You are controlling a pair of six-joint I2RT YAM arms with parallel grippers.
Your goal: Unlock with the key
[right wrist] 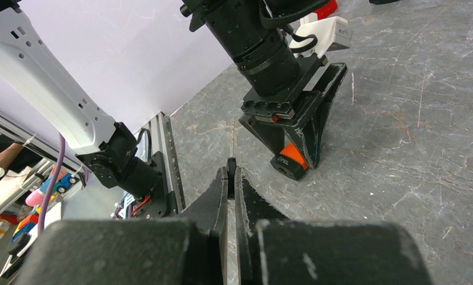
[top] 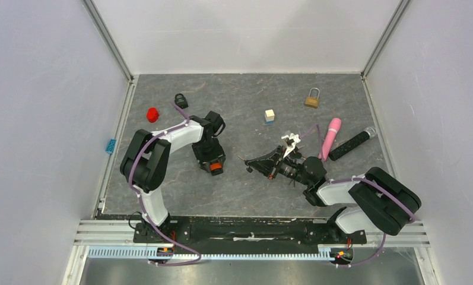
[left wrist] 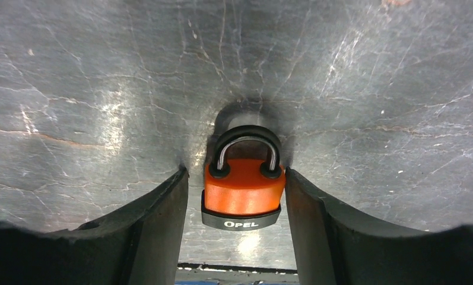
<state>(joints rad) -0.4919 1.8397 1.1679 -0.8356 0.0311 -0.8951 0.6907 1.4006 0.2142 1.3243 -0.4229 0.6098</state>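
Close to the near edge of the table, right of its middle, the right gripper is held well above the table and points left. Its fingers are pressed together on the key, a thin dark piece seen edge-on that juts past the tips toward the left gripper.

That gripper, left of the middle and a little farther in, points straight down over the orange padlock. Its fingers stand fairly wide astride the lock's body. The one on the right of the wrist view touches it; the other shows a sliver of table between. Both legs of the shackle sit in the body.

Farther back lie a pink cylinder and a black stick toward the right edge. A small cube sits mid-table. A red block and a black padlock lie toward the far left corner, and a brass padlock toward the far right.
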